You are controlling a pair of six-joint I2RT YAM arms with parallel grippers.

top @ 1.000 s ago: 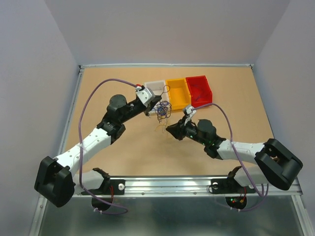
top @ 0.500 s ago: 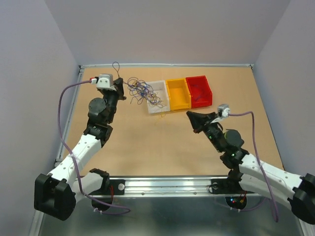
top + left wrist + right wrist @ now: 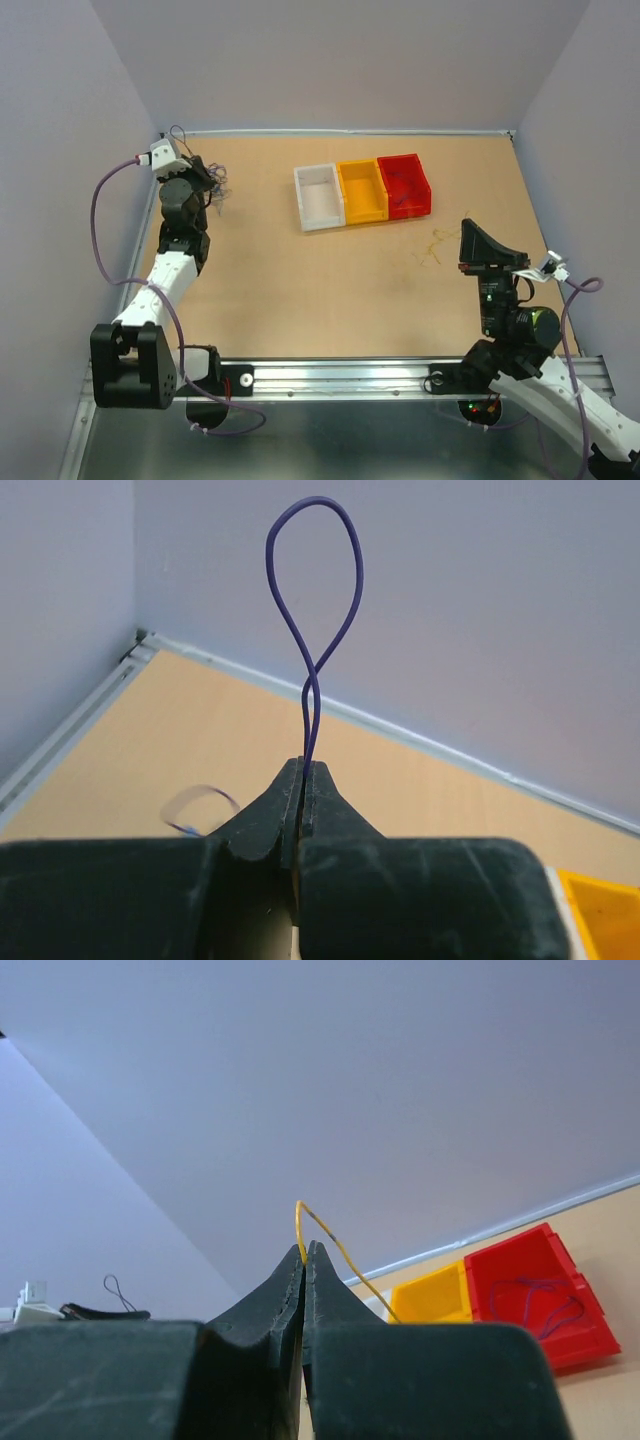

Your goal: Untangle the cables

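The left gripper (image 3: 303, 772), at 10 o'clock on the table (image 3: 300, 290), is pressed together on one purple cable (image 3: 313, 673). Perhaps a few more cables (image 3: 215, 187) hang there, but they are blurred. The right gripper (image 3: 305, 1250), at 4 o'clock, pinches one yellow cable (image 3: 345, 1257). Three bins (image 3: 365, 214) stand at 12 o'clock.

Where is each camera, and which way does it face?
Top external: high behind the robot, looking down on the table; left arm, right arm visible.
Left wrist: behind the left gripper, facing the back wall; shut jaws pinch a purple cable.
Right wrist: behind the right gripper, tilted up toward that wall; jaws pinch a yellow cable.
Shared: all three show the yellow bin.
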